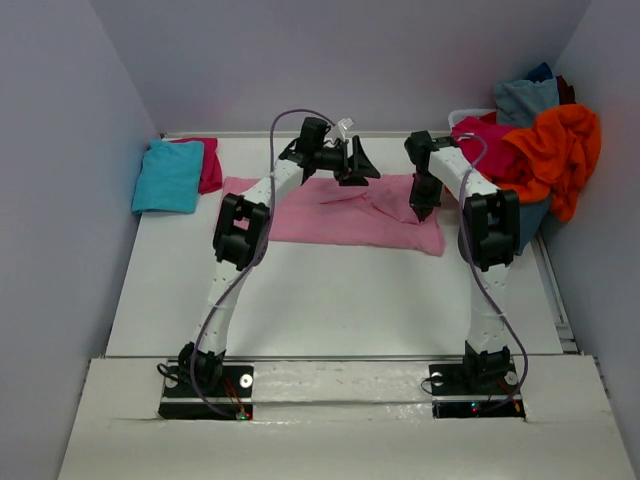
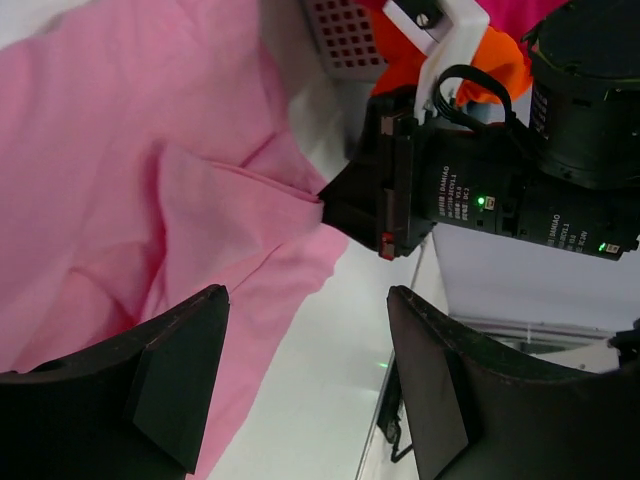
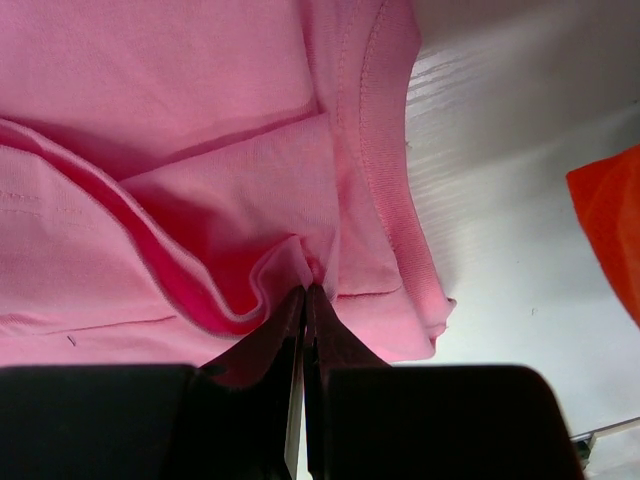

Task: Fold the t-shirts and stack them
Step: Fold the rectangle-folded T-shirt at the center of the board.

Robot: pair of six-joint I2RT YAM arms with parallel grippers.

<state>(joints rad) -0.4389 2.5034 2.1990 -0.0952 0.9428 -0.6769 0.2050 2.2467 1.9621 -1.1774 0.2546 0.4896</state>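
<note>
**Pink shirt pinched on the right, left jaws spread above it**

The white table (image 1: 330,300) carries the light pink t-shirt (image 1: 330,220), which lies spread across its middle between the two arms, mostly flat but creased and doubled over toward its right end. At the table's right edge a heap rises from a white basket (image 1: 468,113): the orange t-shirt (image 1: 560,150) drapes over the top, with the grey-blue t-shirt (image 1: 525,98) behind it and the magenta t-shirt (image 1: 480,145) beside it. In the far left corner the turquoise t-shirt (image 1: 168,177) sits folded, partly over a magenta cloth (image 1: 210,165). The right gripper (image 3: 305,290) points down onto the pink shirt near its neckline, its jaws pressed together on a small raised fold of the fabric. The left gripper (image 2: 305,380) hangs over the shirt's far edge with its fingers spread wide and nothing between them
</note>
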